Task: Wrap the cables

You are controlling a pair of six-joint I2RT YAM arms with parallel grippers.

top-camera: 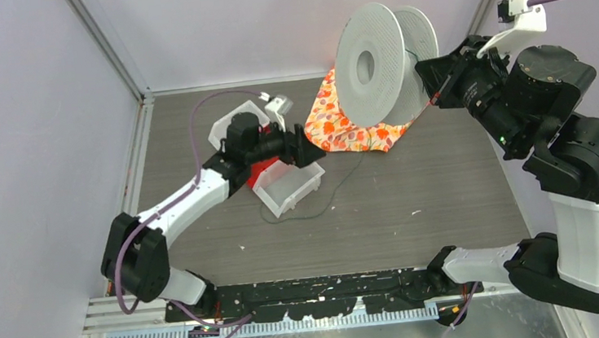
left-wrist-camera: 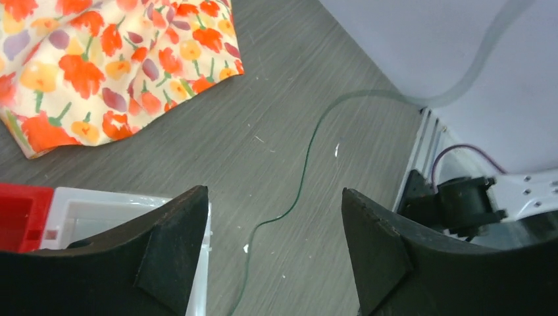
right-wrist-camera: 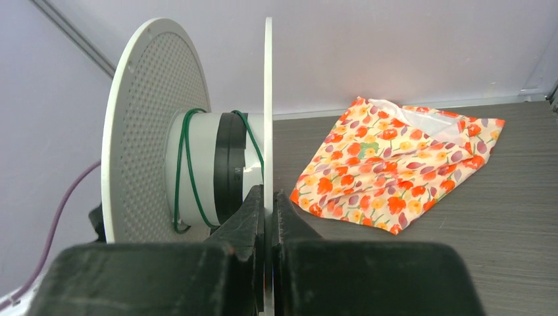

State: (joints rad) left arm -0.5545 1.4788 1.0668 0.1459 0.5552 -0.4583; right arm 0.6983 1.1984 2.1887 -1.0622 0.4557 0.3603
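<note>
The right gripper (right-wrist-camera: pixel 268 214) pinches the flange of the white perforated plastic spool (right-wrist-camera: pixel 141 131), which carries a few turns. The left gripper (left-wrist-camera: pixel 273 201) hangs with fingers (left-wrist-camera: pixel 171 237) wide over the thin dark-green cable (left-wrist-camera: pixel 304 178), loose on the grey surface (left-wrist-camera: pixel 263 99). The next move is probably to regrasp the cable and feed it.

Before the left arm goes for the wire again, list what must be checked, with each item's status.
1. Spool hold: right gripper shut on the spool flange: ok.
2. Free hand: left gripper open, nothing in it: ok.
3. Target: cable lies in view below the left jaws: ok.
4. Winding: green turns sit on the hub: ok.
5. Slack free of the cloth: cannot tell.
</note>
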